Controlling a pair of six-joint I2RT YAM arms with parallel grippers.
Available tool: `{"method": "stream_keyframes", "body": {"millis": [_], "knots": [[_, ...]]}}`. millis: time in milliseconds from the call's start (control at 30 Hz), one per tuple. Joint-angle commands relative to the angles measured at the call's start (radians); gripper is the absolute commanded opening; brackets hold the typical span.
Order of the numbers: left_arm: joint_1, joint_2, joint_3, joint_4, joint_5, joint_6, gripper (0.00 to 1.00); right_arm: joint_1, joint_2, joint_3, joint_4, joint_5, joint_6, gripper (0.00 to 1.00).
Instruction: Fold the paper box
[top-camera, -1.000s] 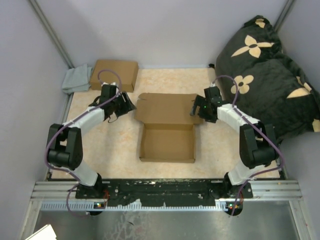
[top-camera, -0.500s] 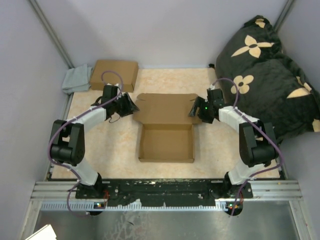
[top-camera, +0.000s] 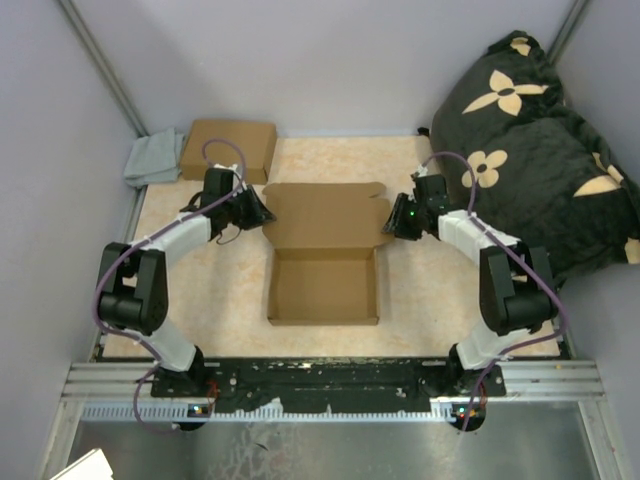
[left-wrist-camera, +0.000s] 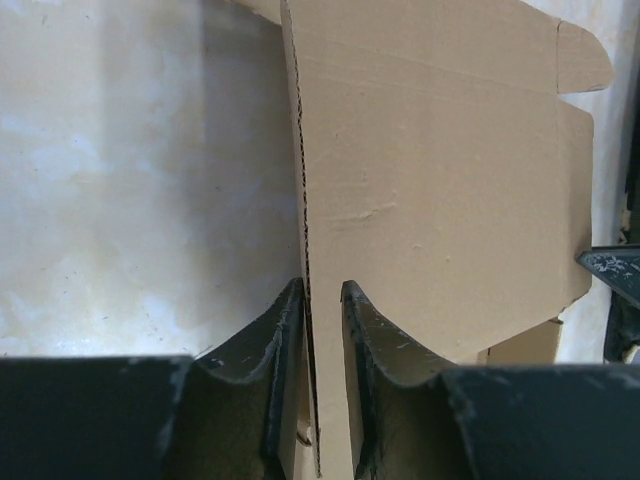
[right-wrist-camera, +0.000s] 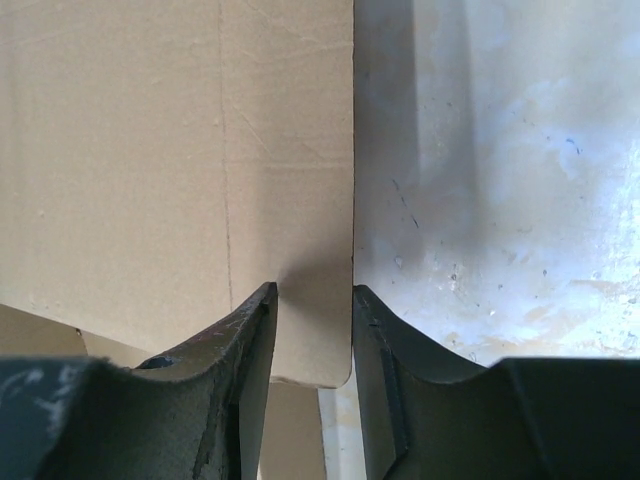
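Observation:
The paper box (top-camera: 322, 290) lies open in the middle of the table, its tray nearest me and its lid (top-camera: 325, 214) spread out behind. My left gripper (top-camera: 258, 208) is at the lid's left edge. In the left wrist view the left gripper (left-wrist-camera: 322, 285) straddles that cardboard edge (left-wrist-camera: 308, 250), its jaws narrow with a slit of space left. My right gripper (top-camera: 393, 218) is at the lid's right edge. In the right wrist view the right gripper (right-wrist-camera: 314, 288) has the lid's rounded corner (right-wrist-camera: 310, 330) between its jaws, which stand apart.
A smooth brown carton (top-camera: 229, 148) and a grey cloth (top-camera: 153, 158) lie at the back left. A black cushion with pale flowers (top-camera: 535, 140) fills the back right. Grey walls close in the left side and the back.
Both grippers have moved inward onto the lid's side edges and their jaws have narrowed. The box has slid a little to the left.

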Motion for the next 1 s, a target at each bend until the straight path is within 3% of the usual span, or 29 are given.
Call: {"method": "stream_keyframes", "body": {"millis": [0,300,967], "knots": [[0.003,-0.034,0.01,0.031,0.041,0.009,0.27,-0.003,-0.064,0.071,-0.006,0.002,-0.036,0.37],[-0.025,-0.014,0.049,0.008,0.028,0.035,0.27,0.066,-0.06,0.138,-0.058,0.064,-0.081,0.39],[-0.069,0.08,0.128,-0.07,-0.012,0.074,0.27,0.223,0.166,0.325,-0.171,0.19,-0.12,0.4]]}}
